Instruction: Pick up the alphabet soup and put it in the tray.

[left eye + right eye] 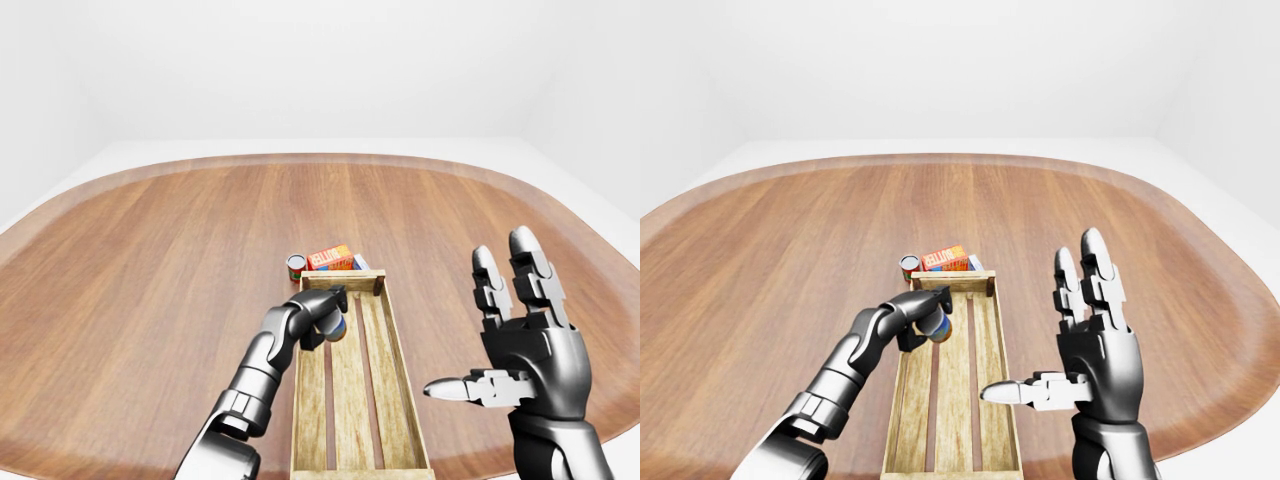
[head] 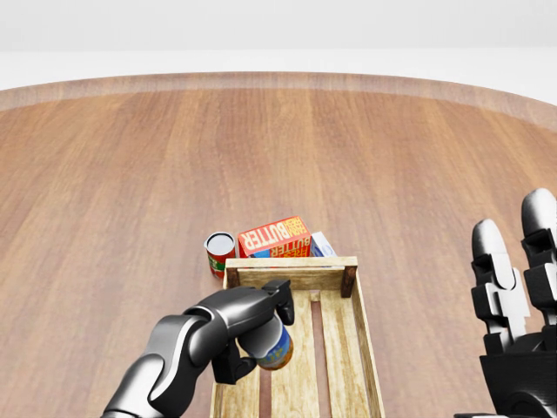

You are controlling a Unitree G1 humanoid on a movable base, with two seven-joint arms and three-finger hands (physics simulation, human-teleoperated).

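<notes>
The alphabet soup can (image 2: 277, 349), with a blue and orange label, is held tilted in my left hand (image 2: 261, 340), whose fingers close round it. Hand and can hang over the upper left part of the wooden slatted tray (image 2: 291, 264), inside its rim; I cannot tell whether the can touches the slats. In the left-eye view the can (image 1: 337, 325) shows just under the tray's top edge. My right hand (image 1: 505, 340) stands open and empty to the right of the tray, fingers spread and pointing up.
A small red and green can (image 2: 218, 253) stands just outside the tray's top left corner. An orange butter box (image 2: 275, 236) and a white and blue box (image 2: 321, 246) lie against the tray's top edge. The round wooden table (image 2: 392, 174) stretches all around.
</notes>
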